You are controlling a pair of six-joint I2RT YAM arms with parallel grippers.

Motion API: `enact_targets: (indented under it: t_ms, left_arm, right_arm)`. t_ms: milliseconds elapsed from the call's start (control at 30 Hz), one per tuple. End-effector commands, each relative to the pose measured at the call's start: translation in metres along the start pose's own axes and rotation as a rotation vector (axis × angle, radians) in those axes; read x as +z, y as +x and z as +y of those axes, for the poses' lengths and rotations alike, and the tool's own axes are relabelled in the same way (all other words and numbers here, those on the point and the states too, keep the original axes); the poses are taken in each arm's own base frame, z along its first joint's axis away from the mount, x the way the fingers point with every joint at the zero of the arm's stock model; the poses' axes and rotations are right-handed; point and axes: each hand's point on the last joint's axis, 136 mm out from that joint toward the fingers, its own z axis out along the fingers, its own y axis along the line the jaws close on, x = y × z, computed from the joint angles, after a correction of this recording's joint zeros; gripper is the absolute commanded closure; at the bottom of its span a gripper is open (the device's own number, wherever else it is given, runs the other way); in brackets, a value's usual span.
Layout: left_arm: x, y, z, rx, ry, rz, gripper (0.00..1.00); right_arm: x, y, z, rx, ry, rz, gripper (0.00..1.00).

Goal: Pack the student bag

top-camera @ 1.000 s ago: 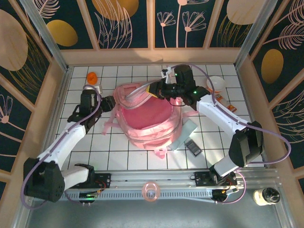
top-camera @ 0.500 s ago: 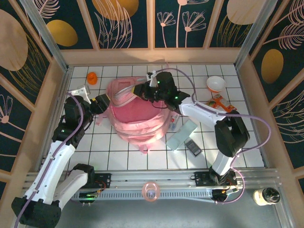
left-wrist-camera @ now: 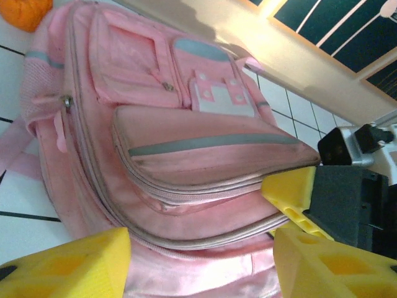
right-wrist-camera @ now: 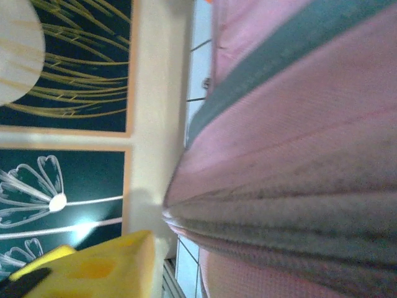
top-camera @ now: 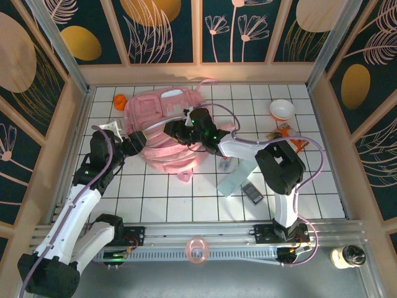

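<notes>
The student bag [top-camera: 158,108] is a big pink backpack lying at the back left of the tiled table with its paler front pockets facing up. In the left wrist view the student bag [left-wrist-camera: 186,155] shows its zipped pockets. My left gripper [top-camera: 133,144] is at the bag's near-left edge and stands open, its yellow fingers [left-wrist-camera: 68,264] wide apart with pink fabric between them. My right gripper [top-camera: 175,129] rests over the bag's near-right side, open. One of its yellow fingers [right-wrist-camera: 93,270] stands clear of the bag [right-wrist-camera: 298,124]; the other is hidden.
An orange object [top-camera: 120,101] lies by the bag's far-left corner. A white bowl [top-camera: 282,110] and an orange packet [top-camera: 286,135] sit at the back right. A grey-blue flat case [top-camera: 237,179] and a dark calculator-like device [top-camera: 252,192] lie right of centre.
The bag moved from the table's middle to the back left and turned front pockets up. My right gripper followed it leftward and opened. The left arm drew back a little.
</notes>
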Motion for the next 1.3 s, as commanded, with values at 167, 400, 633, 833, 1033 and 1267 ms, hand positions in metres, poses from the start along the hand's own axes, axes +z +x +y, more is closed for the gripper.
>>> enact_targets:
  t_ms: [167,400,633,833,1033,1267]
  left_arm:
    - [0.018,0.028,0.013,-0.019,-0.003,0.073,0.38]
    - [0.030,0.036,0.019,-0.060,-0.008,0.097,0.40]
    - [0.030,0.031,0.019,-0.035,-0.024,0.086,0.40]
    - [0.029,0.029,0.010,-0.039,0.016,0.090,0.41]
    - [0.031,0.027,-0.002,-0.058,0.061,0.118,0.43]
    - [0.042,0.039,-0.010,-0.047,0.095,0.160,0.44]
  right_arm:
    - [-0.018,0.027,-0.048,0.074,0.200,0.063,0.39]
    - [-0.034,0.044,-0.044,0.103,0.183,0.144,0.40]
    - [-0.051,0.043,0.011,0.036,0.106,0.208,0.43]
    - [-0.080,0.048,0.015,0.005,0.163,0.204,0.42]
    - [-0.128,0.042,0.008,-0.011,0.278,0.133,0.42]
    - [-0.217,0.035,-0.039,0.058,0.501,-0.006,0.41]
